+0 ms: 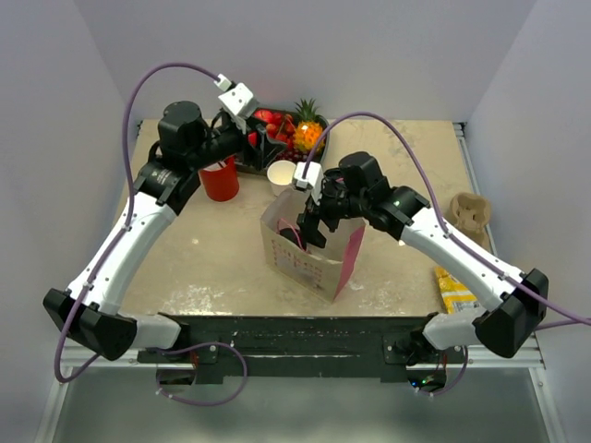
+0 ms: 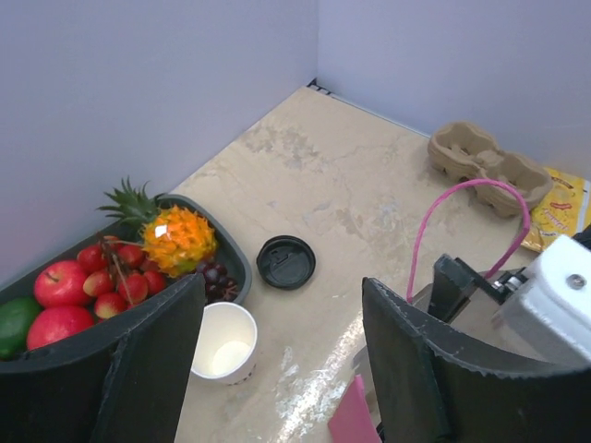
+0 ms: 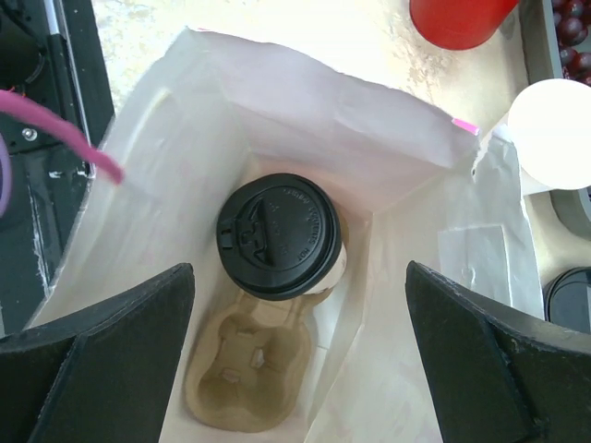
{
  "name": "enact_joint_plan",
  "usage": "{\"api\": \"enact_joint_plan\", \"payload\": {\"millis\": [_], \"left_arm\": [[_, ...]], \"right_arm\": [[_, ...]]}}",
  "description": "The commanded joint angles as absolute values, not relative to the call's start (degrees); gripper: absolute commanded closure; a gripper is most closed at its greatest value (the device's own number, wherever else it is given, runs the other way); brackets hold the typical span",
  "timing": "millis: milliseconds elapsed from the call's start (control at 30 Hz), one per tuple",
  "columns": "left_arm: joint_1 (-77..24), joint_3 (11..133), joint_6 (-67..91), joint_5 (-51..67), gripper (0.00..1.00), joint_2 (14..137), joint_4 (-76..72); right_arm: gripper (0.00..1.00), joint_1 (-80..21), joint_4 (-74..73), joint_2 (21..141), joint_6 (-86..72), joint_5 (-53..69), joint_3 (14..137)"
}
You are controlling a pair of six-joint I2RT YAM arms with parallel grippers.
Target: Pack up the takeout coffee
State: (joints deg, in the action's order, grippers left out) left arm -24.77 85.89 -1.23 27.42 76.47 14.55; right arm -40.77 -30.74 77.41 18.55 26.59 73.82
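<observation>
The black-lidded white paper cup stands inside the white paper bag, beneath the empty, open-fingered right gripper. Packing looks done, bar withdrawing.

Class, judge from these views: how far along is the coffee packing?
Done: the takeout coffee stands lidded in the cup carrier inside the paper bag. In hand: nothing; the right claw hangs open over it. Left: probably only lifting that arm clear.
</observation>
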Motion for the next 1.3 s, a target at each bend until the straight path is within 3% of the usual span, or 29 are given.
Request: {"api": "enact_joint_plan", "payload": {"millis": [0,333,500,767,1033,1267], "left_arm": [[-22.33,85.25,-1.41,23.48,0.26,74.27,14.85],[-10.56,88.06,-4.12,11.79,0.26,77.33,18.45],[-3.44,92.89,-3.25,5.99,0.38,83.66,26.43],[0.00,99.03,-3.43,9.14,0.57,95.35,26.28],[2.99,107.48,-3.26,11.16,0.67,104.84,28.30],[5.36,108.81,-4.57,8.96,0.70,103.80,32.06]], "right_arm": [[0.01,-40.87,-31.38,74.27,17.93,28.39,77.08],[0.01,-39.91,-24.44,69.87,12.57,18.48,84.00],[0.01,-38.41,-23.56,72.16,11.43,13.72,90.43],[0.01,-34.46,-20.66,73.39,11.34,8.26,95.18],[0.01,-32.26,-21.18,72.33,11.60,8.26,94.75],[0.01,-31.03,-21.09,72.77,12.13,8.00,95.10]]}}
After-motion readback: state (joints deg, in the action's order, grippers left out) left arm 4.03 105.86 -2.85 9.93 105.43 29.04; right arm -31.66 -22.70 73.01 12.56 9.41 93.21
